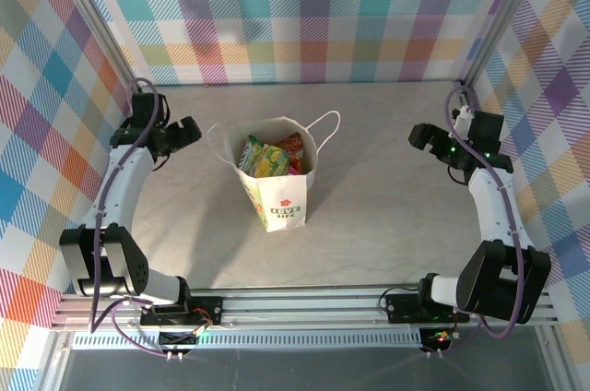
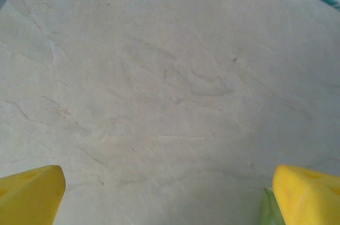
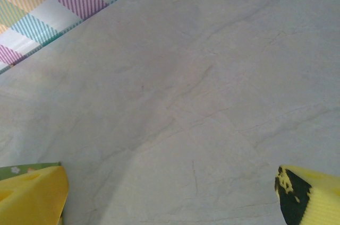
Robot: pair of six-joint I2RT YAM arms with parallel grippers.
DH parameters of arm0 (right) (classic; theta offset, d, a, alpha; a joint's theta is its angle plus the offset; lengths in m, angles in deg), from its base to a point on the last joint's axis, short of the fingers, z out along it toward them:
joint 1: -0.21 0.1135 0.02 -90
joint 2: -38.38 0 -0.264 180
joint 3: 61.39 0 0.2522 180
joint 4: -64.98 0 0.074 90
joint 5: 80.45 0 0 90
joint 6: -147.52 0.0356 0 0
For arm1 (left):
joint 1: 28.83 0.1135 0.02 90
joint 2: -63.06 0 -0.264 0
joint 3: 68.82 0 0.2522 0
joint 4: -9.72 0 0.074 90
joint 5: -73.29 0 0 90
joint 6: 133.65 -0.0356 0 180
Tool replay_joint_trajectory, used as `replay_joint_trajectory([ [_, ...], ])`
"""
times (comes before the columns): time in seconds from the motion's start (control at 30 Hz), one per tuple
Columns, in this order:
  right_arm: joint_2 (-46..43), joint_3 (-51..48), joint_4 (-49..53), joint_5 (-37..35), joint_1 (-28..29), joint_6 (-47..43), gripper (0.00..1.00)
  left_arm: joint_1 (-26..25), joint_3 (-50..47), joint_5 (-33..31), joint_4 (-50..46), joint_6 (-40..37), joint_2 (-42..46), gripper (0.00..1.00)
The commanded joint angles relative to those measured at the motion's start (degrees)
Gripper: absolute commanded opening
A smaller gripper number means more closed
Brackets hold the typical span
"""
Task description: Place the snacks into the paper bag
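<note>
You have bare grey marbled tabletop (image 1: 369, 216) between each claw and the paper bag (image 1: 281, 202). Plaid walls (image 1: 313, 13) close three sides, and an aluminium rail (image 1: 304, 303) runs along the near edge. The bag stands upright mid-table with its mouth open. The snacks (image 1: 267, 160) sit inside it, a green-yellow packet on top. Your left gripper (image 1: 191, 130) hangs near the bag's left rim, and your right gripper (image 1: 419, 137) is well apart to its right. Both have their yellow fingers (image 2: 29, 196) spread wide and are empty.

White arms (image 1: 120, 179), purple cables (image 1: 450, 110), yellow, possibly chipped fingertips (image 3: 319, 198).
</note>
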Motion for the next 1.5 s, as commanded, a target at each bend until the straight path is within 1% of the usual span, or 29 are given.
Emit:
replay_joint_trajectory([
  [0.0,0.4,-3.0,-8.2,-1.4,-0.4,-0.6,0.99,0.7,-6.9,-1.1,11.9,-5.0,1.0,1.00],
  [0.07,0.6,-5.4,-10.7,-2.7,-0.5,-0.5,0.99,0.7,-12.3,-1.1,19.3,-7.2,2.4,1.00],
  [0.13,0.4,-8.4,-15.0,-4.1,-0.5,0.1,0.99,0.7,-19.3,-2.1,29.2,-8.5,4.9,1.00],
  [0.23,0.4,-12.8,-21.4,-5.4,-0.4,1.8,0.99,0.7,-27.1,-1.9,39.7,-10.0,6.5,0.99],
  [0.33,1.9,-15.7,-26.6,-6.6,-0.4,2.5,0.99,0.7,-31.9,-0.4,47.9,-11.3,5.1,1.00],
  [0.43,3.9,-18.0,-32.0,-6.9,-0.3,2.4,0.99,0.7,-35.3,-0.9,54.6,-11.4,3.5,1.00],
  [0.53,5.2,-20.1,-36.6,-7.1,-0.3,2.0,0.99,0.6,-36.1,-1.6,55.8,-10.0,2.9,1.00],
  [0.6,6.0,-20.7,-38.0,-7.4,-0.3,0.8,0.99,0.6,-37.5,-1.4,58.8,-8.8,2.2,1.00],
  [0.67,6.7,-21.8,-40.5,-7.7,-0.3,0.4,0.99,0.6,-38.1,1.1,61.4,-8.8,0.7,1.00],
  [0.73,7.4,-23.4,-43.5,-7.7,-0.2,0.2,0.99,0.4,-38.7,2.4,62.8,-9.7,-0.5,1.00],
  [0.9,8.1,-28.1,-52.4,-8.7,1.5,-1.1,0.99,0.4,-43.5,4.0,71.5,-10.3,-1.6,1.00],
  [1.03,9.3,-30.9,-58.6,-10.2,3.6,-2.8,0.99,0.3,-46.0,4.7,77.1,-10.5,-2.8,1.00],
  [1.13,9.1,-31.1,-59.0,-11.1,5.7,-5.2,0.99,0.3,-46.2,5.7,77.2,-10.9,-2.8,0.99],
  [1.23,9.3,-33.0,-62.9,-11.8,8.6,-8.7,0.99,-0.1,-47.1,7.4,79.4,-12.2,-3.0,1.00],
  [1.37,13.7,-35.3,-71.0,-14.6,12.3,-12.2,0.99,-1.8,-48.9,7.1,83.8,-14.1,-4.3,1.00],
  [1.47,14.2,-33.4,-67.7,-15.6,13.4,-13.3,0.99,-3.0,-49.0,4.9,85.1,-14.7,-5.6,1.00],
])
